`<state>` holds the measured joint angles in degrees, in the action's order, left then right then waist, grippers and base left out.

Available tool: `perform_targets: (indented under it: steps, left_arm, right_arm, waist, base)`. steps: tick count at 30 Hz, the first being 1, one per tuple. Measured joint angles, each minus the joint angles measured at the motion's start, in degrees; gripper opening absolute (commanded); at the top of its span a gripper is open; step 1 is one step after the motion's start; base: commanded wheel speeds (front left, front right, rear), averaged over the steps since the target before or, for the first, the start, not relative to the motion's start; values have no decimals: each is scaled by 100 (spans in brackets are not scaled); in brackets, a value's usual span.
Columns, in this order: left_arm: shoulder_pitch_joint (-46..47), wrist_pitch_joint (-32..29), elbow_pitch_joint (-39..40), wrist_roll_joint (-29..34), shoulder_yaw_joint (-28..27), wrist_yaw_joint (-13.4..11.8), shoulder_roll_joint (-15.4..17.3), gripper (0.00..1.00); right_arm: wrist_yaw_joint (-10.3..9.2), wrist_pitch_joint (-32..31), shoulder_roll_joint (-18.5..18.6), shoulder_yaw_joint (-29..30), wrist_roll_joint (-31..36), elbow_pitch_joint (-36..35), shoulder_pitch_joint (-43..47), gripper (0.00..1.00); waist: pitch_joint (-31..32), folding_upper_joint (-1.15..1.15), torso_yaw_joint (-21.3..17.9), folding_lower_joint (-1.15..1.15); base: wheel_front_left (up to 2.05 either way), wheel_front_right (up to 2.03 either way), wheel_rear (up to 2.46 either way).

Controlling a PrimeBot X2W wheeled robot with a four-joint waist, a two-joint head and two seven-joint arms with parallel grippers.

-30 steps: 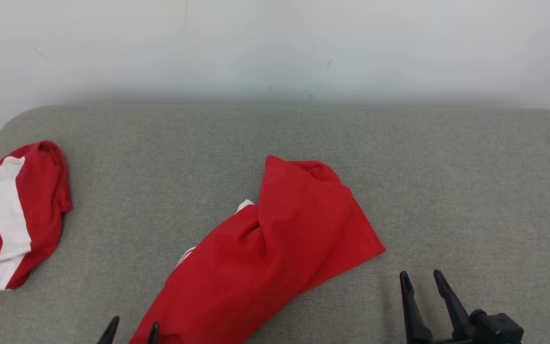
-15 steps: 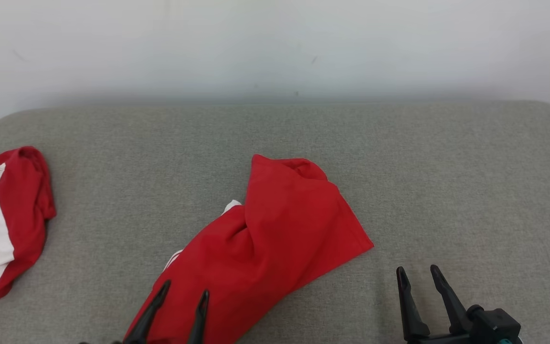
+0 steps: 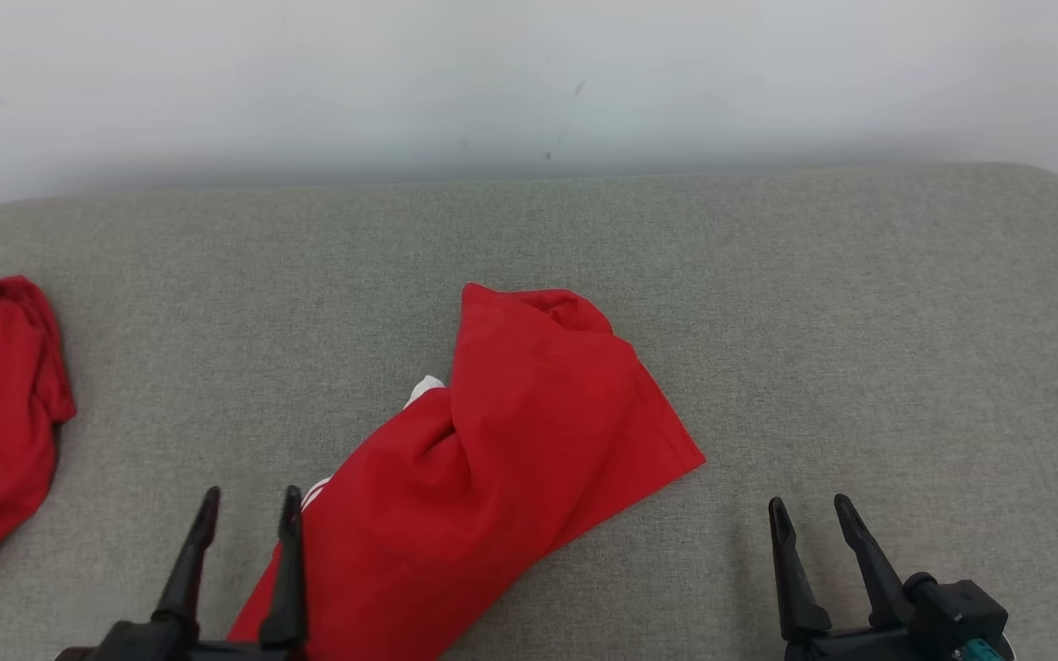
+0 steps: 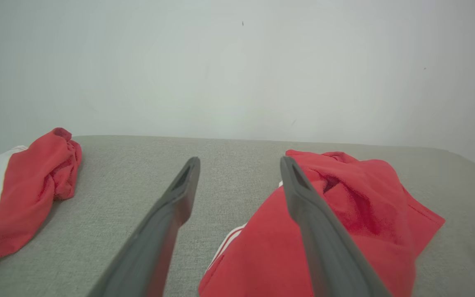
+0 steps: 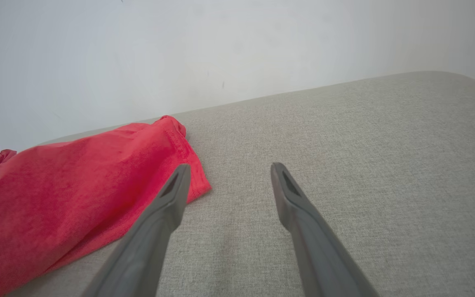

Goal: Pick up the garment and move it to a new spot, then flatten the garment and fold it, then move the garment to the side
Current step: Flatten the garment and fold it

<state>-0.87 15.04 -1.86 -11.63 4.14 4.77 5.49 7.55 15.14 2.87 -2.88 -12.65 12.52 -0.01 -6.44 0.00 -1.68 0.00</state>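
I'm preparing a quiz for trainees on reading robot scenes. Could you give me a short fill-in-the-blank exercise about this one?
1. The left gripper and the right gripper both stand ____, holding nothing.
2. The crumpled garment in the middle of the grey cushion is mostly ____.
3. The other garment, off to the robot's left, has a broad ____ stripe.

Missing words: open; red; white.

No readable text, label, brand or number anywhere.
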Motion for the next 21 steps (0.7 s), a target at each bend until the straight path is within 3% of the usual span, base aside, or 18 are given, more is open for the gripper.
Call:
perform_targets:
  steps: [12, 21]
  left_arm:
    - [-59, 0, -103, 159, -664, 63, -234, 100]
    - [-58, 0, -263, 154, -575, 86, -253, 100]
  right_arm:
    - [0, 1, 1, -141, 223, 354, -315, 100]
    - [0, 0, -1, -443, 592, 1493, -1189, 100]
  waist:
    - [-64, 0, 122, 0]
    - [-40, 0, 253, 0]
  base:
    - [0, 0, 0]
    - [0, 0, 0]
